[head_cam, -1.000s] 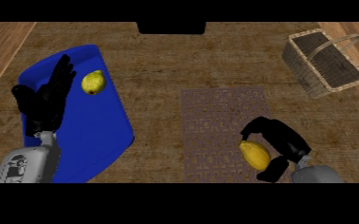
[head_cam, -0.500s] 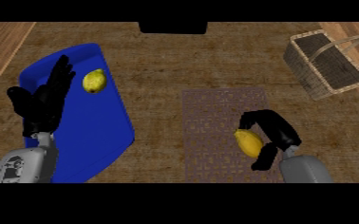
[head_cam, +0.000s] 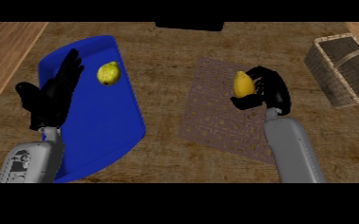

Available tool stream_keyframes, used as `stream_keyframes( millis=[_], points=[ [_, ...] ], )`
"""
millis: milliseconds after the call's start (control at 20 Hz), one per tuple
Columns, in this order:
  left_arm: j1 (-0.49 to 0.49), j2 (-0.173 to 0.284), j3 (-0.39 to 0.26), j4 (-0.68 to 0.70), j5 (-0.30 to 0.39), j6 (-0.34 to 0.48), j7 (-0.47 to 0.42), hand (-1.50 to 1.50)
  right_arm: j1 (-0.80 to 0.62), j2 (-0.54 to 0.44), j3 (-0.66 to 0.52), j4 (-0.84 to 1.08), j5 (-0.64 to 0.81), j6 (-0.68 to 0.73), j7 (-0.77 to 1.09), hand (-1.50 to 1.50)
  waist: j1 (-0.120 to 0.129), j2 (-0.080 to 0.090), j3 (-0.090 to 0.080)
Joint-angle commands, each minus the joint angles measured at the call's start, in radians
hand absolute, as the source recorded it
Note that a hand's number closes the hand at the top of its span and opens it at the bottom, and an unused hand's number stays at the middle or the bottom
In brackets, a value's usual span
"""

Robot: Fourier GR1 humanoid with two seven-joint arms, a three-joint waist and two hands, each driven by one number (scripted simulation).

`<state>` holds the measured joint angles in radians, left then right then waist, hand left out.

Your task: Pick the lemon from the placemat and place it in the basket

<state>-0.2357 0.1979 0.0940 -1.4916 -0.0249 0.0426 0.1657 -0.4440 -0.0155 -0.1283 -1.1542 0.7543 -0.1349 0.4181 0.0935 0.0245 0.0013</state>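
The left hand (head_cam: 52,97) shows at the left of the view, over the left part of a blue tray (head_cam: 105,128), fingers straight and spread, pointing toward the far side. It holds nothing and touches no object.

The blue tray lies on the left part of the wooden worktop (head_cam: 161,52). Its far end carries a yellow-green lemon-like fruit (head_cam: 108,73), which sits just to the right of the left hand's fingertips and apart from them.

Right of centre lies a brown patterned placemat (head_cam: 217,123), set at a slant on the worktop, well apart from the blue tray with bare wood between them.

The right hand (head_cam: 265,92) shows over the far right part of the placemat, its grey forearm (head_cam: 291,149) running back to the near edge of the view. Its fingers and thumb are curled round the lemon (head_cam: 242,84), clamped on it. The lemon stands on end, pointed tip toward the far side, its left flank exposed and its right flank covered by the fingers. Whether the lemon still touches the placemat cannot be told from this view.

The basket (head_cam: 336,69), woven and brown, stands at the far right edge of the view, partly cut off by it, apart from the right hand and the lemon.
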Motion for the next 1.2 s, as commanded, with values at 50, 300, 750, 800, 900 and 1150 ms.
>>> stream_keyframes(
  millis=[50, 300, 750, 800, 900, 1150],
  points=[
    [-0.024, -0.007, -0.017, 0.003, 0.002, -0.011, 0.012, 0.00, -0.195, 0.015, -0.002, 0.076, -0.033, -0.348, 0.129, 1.50, 0.042, 0.003, 0.003],
    [-0.018, -0.017, -0.022, 0.033, -0.014, -0.001, -0.014, 0.00, -0.389, 0.015, 0.026, 0.165, 0.011, -0.624, 0.163, 1.50, 0.022, 0.000, -0.001],
    [0.048, -0.002, 0.009, 0.031, -0.019, 0.012, -0.033, 0.00, -0.771, 0.015, 0.075, 0.489, 0.268, -0.757, 0.531, 1.50, -0.042, -0.018, -0.004],
    [-0.049, 0.006, 0.025, 0.027, -0.008, 0.027, 0.041, 0.00, -0.839, 0.004, 0.019, 0.518, 0.263, -0.703, 0.529, 1.50, -0.052, -0.015, -0.003],
    [-0.016, -0.004, 0.007, -0.004, -0.026, 0.039, 0.050, 0.00, -0.860, -0.052, -0.016, 0.557, 0.260, -0.710, 0.514, 1.50, -0.055, -0.016, -0.002],
    [-0.004, -0.004, 0.016, -0.001, -0.023, 0.039, 0.026, 0.00, -0.944, -0.095, -0.070, 0.622, 0.321, -0.832, 0.555, 1.50, -0.050, -0.013, -0.002]
  ],
)
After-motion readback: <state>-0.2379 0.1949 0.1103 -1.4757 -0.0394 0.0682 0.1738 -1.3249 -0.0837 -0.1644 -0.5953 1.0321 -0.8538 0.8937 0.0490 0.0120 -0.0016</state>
